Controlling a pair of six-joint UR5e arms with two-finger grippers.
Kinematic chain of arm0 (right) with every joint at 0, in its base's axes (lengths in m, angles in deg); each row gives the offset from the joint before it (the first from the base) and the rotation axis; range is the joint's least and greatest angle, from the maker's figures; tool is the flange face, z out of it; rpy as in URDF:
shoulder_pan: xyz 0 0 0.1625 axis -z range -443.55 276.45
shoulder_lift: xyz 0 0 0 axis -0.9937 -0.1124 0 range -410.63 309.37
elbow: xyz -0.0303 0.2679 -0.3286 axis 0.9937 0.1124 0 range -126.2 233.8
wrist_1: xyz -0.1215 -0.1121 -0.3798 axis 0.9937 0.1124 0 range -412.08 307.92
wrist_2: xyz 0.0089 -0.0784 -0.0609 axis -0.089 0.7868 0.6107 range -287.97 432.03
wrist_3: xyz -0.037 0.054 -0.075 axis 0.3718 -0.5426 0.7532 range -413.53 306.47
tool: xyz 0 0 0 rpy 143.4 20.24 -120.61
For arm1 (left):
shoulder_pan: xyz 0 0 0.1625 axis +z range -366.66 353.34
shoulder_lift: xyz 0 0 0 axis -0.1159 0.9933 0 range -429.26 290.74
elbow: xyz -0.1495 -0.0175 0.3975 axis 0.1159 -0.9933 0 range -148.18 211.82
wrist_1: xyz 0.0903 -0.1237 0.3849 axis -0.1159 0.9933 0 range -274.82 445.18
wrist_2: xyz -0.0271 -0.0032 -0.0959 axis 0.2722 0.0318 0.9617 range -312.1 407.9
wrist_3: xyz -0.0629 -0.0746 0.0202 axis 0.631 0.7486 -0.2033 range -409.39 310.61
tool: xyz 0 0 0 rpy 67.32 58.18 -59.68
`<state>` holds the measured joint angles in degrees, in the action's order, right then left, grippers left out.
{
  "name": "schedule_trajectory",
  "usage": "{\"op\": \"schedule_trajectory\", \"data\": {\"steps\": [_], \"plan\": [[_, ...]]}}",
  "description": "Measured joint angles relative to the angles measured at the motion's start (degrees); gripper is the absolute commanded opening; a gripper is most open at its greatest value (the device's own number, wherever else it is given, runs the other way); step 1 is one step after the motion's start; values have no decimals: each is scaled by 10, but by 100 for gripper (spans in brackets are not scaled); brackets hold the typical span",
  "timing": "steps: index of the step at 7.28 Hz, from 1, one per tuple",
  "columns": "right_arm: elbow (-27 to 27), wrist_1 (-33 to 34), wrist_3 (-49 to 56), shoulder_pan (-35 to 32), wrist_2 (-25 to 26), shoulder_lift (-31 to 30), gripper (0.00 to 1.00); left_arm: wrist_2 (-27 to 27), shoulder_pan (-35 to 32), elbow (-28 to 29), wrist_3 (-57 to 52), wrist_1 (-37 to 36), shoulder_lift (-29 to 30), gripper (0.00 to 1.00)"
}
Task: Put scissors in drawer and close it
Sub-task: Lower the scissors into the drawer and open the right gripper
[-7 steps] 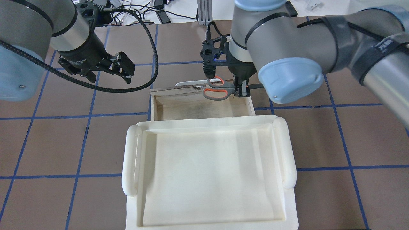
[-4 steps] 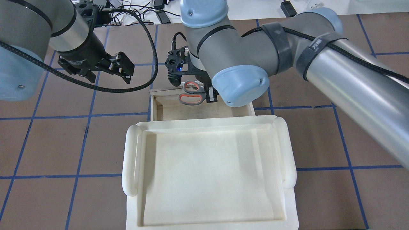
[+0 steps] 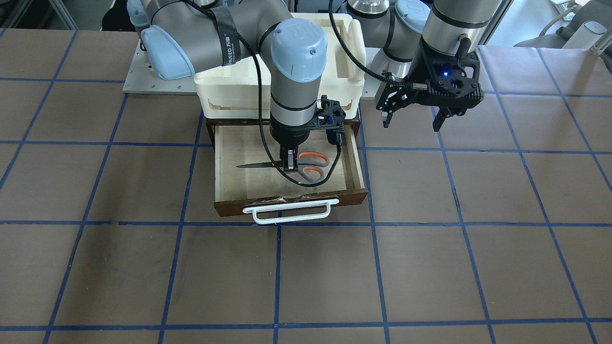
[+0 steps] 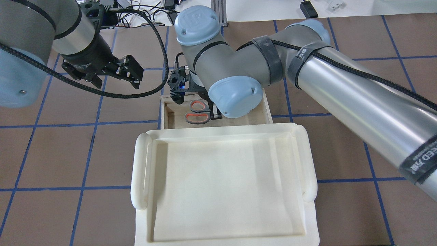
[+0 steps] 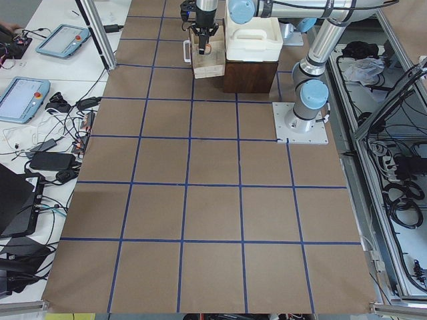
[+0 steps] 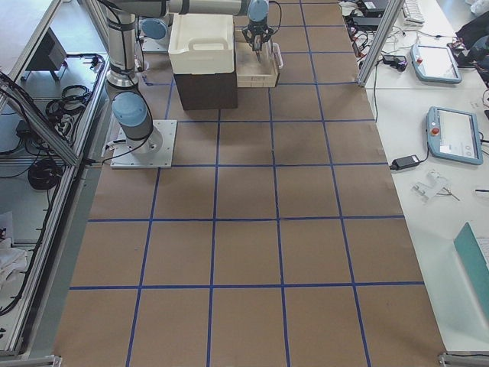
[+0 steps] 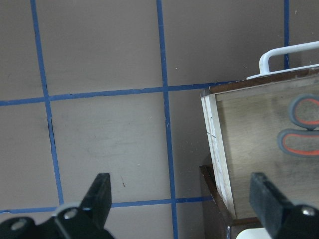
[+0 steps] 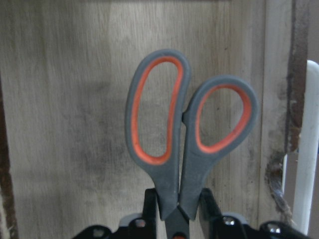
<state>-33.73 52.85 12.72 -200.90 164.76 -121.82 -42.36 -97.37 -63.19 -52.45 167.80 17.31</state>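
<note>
The drawer (image 3: 291,200) stands pulled open, with a dark wooden front, a white bar handle (image 3: 287,213) and a pale interior. My right gripper (image 3: 287,162) is shut on the scissors (image 3: 311,168) just below the grey-and-orange handles. It holds them low inside the drawer, blades pointing sideways. The right wrist view shows the scissors (image 8: 189,134) clamped between the fingers (image 8: 207,209) over the drawer floor. From overhead the scissors (image 4: 198,112) show beside my right wrist. My left gripper (image 4: 131,70) is open and empty, above the table beside the drawer (image 7: 214,124).
A cream-white plastic tray (image 4: 140,171) sits on top of the dark cabinet (image 5: 250,77) that holds the drawer. Brown table covering with blue grid lines lies all around. Cables run from the left arm (image 4: 160,51) behind the drawer.
My right arm has carried the scissors from above the drawer's front edge leftward and back over the drawer's interior, lower inside it. The left arm has not moved.
</note>
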Motion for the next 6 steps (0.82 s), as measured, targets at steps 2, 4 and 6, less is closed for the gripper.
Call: {"op": "schedule_trajectory", "data": {"steps": [2, 4, 6], "plan": [[-5, -14, -4, -2, -30, -5, 100, 0, 0, 0, 1, 0, 0, 100], [-5, -21, -7, 3, -37, -28, 100, 0, 0, 0, 1, 0, 0, 100], [-4, -22, -54, 35, -36, -79, 100, 1, 0, 0, 1, 0, 0, 100]]}}
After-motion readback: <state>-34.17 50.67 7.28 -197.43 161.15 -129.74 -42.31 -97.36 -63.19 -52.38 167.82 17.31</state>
